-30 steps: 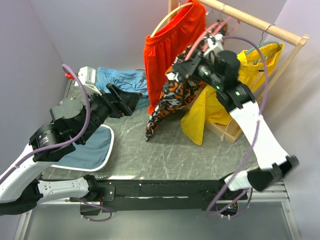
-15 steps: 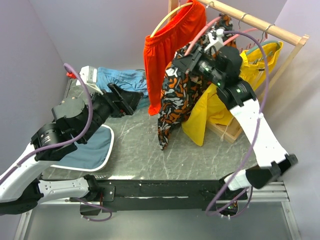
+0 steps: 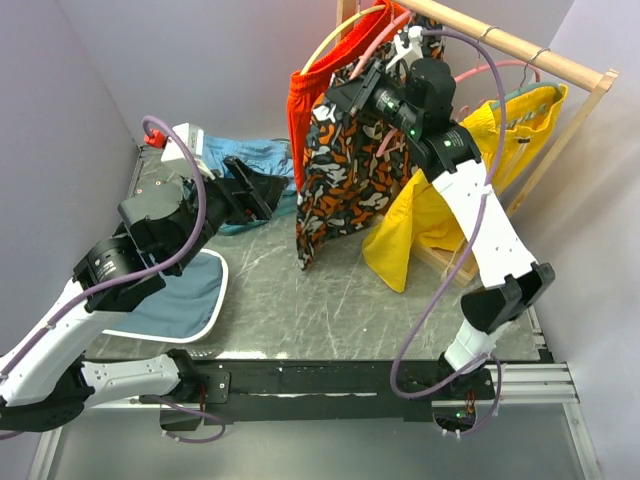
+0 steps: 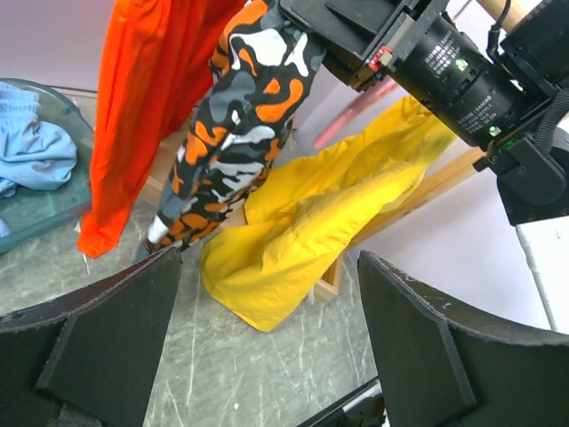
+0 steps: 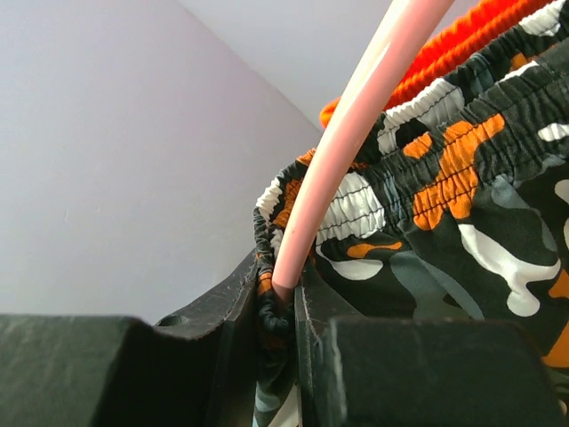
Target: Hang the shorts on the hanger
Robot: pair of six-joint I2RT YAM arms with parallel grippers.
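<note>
1. The wooden rail (image 3: 510, 45) runs across the top right of the overhead view, and everything below is placed from it.
2. The shorts (image 3: 345, 170) hang under the rail's left end, waistband up near the rail and legs dangling clear of the table (image 3: 330, 300).
3. The hanger (image 3: 372, 45) curves up toward the same end of the rail. In the right wrist view its pink arm (image 5: 356, 124) lies along the elastic waistband (image 5: 462, 205).
4. The right gripper (image 3: 338, 102) is just below the rail's left end. Its jaws are pressed together on the bunched waistband, with the hanger's tip between them (image 5: 280, 307).
5. The left gripper (image 3: 262, 192) is well to the left of the rail and lower. Its fingers (image 4: 98, 329) are spread wide with nothing between them, facing the shorts (image 4: 240, 116).
6. Plain orange shorts (image 3: 305, 90) hang at the rail's left end beside the printed pair, and yellow shorts (image 3: 430, 220) hang toward its right end.
</note>
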